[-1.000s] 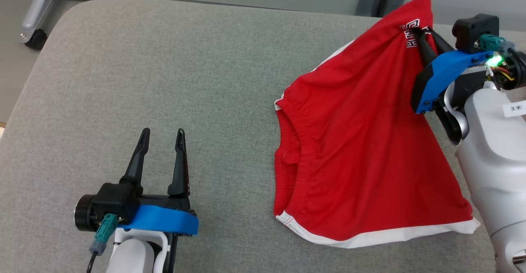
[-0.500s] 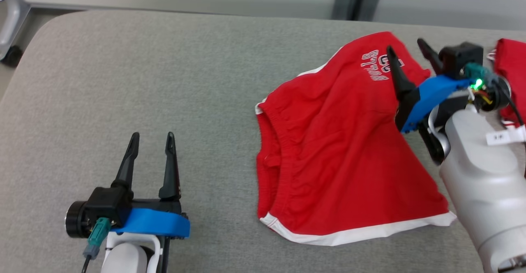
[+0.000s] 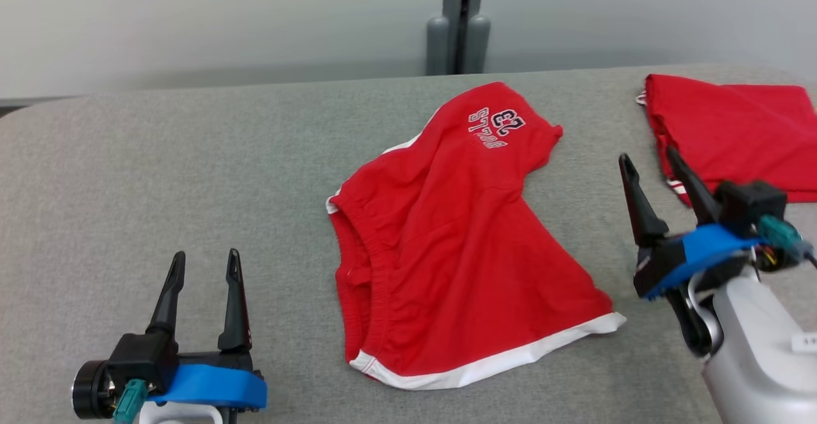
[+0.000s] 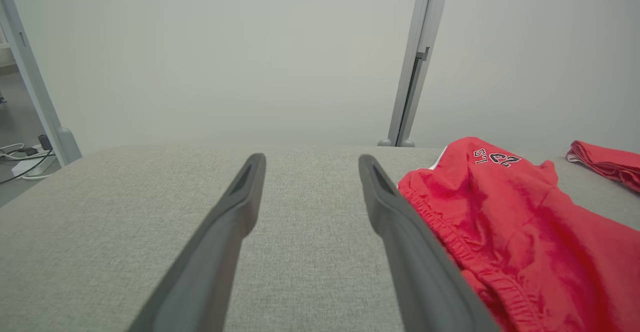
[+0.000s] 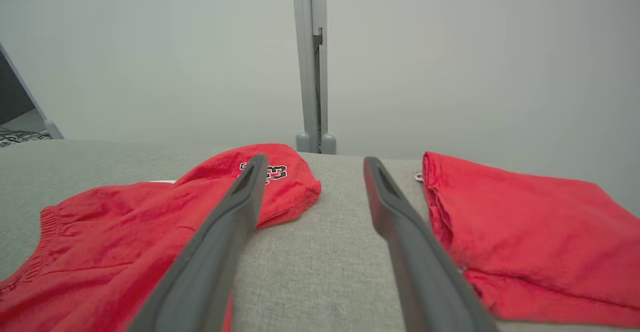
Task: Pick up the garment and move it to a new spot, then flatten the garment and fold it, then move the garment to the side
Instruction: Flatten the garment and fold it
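The garment (image 3: 459,245) is a pair of red shorts with white trim and a printed number, lying crumpled on the grey table (image 3: 191,168). It also lies at the right of the left wrist view (image 4: 525,222) and at the left of the right wrist view (image 5: 125,232). My right gripper (image 3: 648,159) hovers open to the right of the garment, holding nothing, apart from the cloth. My left gripper (image 3: 205,259) stands open at the lower left, well to the left of the garment, with nothing between its fingers.
A second red garment (image 3: 734,130), folded, lies at the table's far right (image 5: 525,232). A grey post (image 3: 458,18) stands behind the table against a pale wall. Bare grey table surface stretches across the left half.
My right gripper opened, let go of the garment's printed corner and drew back to the right. The cloth dropped and lies crumpled. The head camera has shifted, bringing the folded garment into view.
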